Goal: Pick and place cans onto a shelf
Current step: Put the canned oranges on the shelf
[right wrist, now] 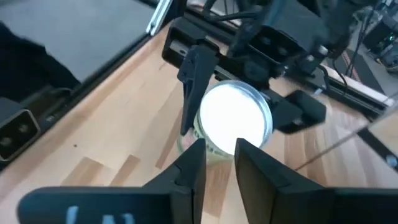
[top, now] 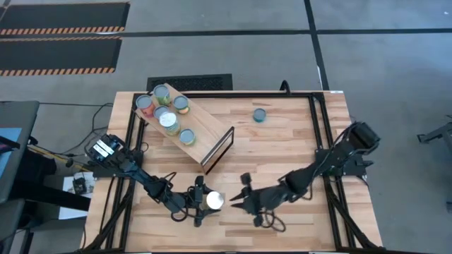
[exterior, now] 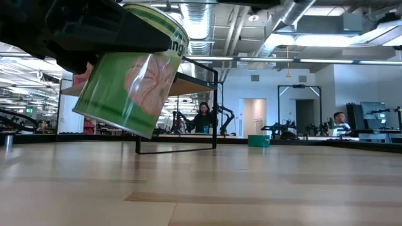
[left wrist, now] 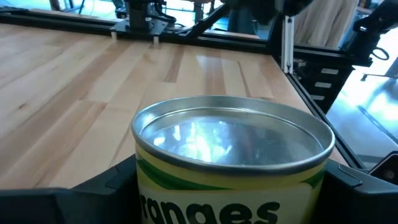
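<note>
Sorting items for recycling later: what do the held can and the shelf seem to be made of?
The can in the left claw looks like metal: a shiny, reflective silver lid, with a glossy green-and-yellow printed label, probably paper. The shelf looks like pale unfinished wood with a thin dark frame, likely metal.

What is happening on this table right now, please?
The robot is moving cans onto a wooden shelf. The left gripper holds a green can, lifted off the table and tilted, with its jaws on both sides of it. The right gripper is just beside that can, its jaws slightly apart and not gripping it. Six cans already stand on the shelf, and one blue can waits alone at the far side of the table.
</note>
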Robot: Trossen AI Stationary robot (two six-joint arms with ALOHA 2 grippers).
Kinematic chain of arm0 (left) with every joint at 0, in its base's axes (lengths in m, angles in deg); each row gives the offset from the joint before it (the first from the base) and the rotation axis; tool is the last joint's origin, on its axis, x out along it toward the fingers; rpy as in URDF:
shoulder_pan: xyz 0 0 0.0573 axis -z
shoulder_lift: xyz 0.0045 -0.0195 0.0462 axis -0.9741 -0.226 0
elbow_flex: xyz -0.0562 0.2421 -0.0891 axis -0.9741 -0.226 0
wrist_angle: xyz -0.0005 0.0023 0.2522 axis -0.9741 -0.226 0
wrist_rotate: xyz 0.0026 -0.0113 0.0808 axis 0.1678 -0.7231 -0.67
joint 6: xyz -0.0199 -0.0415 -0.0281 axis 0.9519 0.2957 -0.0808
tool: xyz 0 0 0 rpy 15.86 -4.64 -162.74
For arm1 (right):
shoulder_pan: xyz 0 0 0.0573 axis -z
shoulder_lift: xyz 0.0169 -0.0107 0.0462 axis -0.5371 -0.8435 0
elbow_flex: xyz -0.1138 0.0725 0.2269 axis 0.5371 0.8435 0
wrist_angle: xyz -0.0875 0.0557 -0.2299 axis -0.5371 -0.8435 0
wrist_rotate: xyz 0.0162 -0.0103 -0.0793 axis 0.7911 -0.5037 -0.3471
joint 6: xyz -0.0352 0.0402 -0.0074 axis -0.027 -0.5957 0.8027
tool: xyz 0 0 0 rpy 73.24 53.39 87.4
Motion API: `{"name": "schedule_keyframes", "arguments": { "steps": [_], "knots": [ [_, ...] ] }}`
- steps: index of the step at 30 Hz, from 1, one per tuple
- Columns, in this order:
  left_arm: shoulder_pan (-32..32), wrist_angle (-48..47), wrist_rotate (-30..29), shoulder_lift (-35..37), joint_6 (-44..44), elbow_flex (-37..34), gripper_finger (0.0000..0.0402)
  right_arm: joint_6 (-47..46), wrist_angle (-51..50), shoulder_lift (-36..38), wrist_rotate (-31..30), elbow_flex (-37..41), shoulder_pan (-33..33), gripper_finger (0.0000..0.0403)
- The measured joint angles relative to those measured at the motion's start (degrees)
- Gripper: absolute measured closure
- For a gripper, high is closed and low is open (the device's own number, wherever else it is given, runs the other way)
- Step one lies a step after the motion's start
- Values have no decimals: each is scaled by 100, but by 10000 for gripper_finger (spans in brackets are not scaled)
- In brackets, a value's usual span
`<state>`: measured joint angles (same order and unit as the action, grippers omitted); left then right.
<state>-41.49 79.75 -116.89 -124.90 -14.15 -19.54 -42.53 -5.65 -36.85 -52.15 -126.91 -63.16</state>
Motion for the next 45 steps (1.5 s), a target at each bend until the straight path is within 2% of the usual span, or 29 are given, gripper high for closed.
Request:
{"name": "schedule_keyframes", "arguments": {
  "steps": [6, 13, 20, 26, 28, 35, 45],
  "knots": [
    [1, 0, 85, 0, 49, 0, 125, 335, -804, -646, -13, -878, 50, 291],
    [-19, 25, 139, 0, 99, 0, 125, 484, -1262, -1105, 3, -1341, 159, 290],
    [-19, 9, 150, 0, 169, 0, 125, 730, -1314, -1296, 18, -1509, 225, 306],
    [-21, 17, 290, 0, 353, 0, 121, 824, -1320, -1293, 93, -1513, 220, 380],
    [-21, 22, 294, 0, 418, 0, 113, 896, -1318, -1293, 132, -1513, 216, 391],
    [-54, 57, 192, 0, 436, 2, 79, 741, -1278, -1296, 201, -1515, 232, 398],
    [-73, -143, 461, 277, 147, 4, 72, 669, -1319, -1295, 313, -1515, 213, 399]
  ]
}}
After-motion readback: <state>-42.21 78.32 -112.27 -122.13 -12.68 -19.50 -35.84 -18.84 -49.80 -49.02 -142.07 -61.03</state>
